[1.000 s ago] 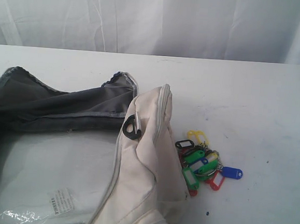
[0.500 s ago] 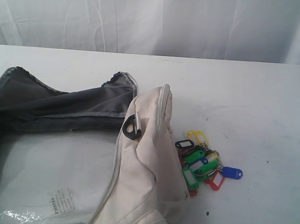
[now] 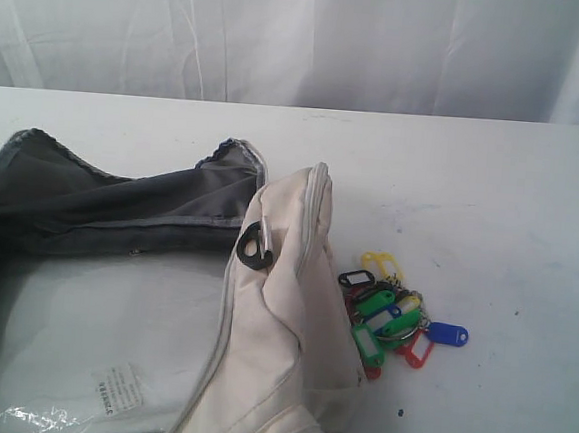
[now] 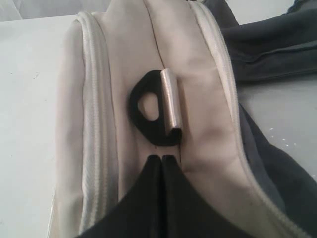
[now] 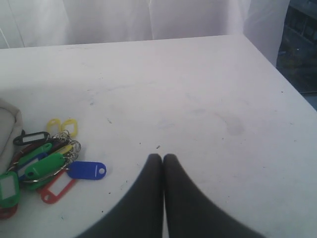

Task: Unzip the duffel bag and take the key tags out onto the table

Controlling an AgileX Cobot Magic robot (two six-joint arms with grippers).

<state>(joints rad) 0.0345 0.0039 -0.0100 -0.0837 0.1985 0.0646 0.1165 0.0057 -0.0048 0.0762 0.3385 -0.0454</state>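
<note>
One open duffel bag [image 3: 279,326]; key tags [image 3: 387,319] outside

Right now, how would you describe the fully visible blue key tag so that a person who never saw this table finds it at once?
Find the cream duffel bag open on the white table. Beside it, to its right in the exterior view, lies a bunch of coloured key tags. The blue key tag sticks out alone at the edge farthest from the bag.

Matt cream cloth on the bag [image 3: 282,316], dull grey cloth lining [image 3: 100,207]. Shiny strap loop [image 4: 171,104], black plastic clip [image 3: 255,246]. Glossy plastic key tags [image 3: 392,320] on metal rings [image 5: 68,144]. Smooth matt table [image 3: 490,212].
</note>
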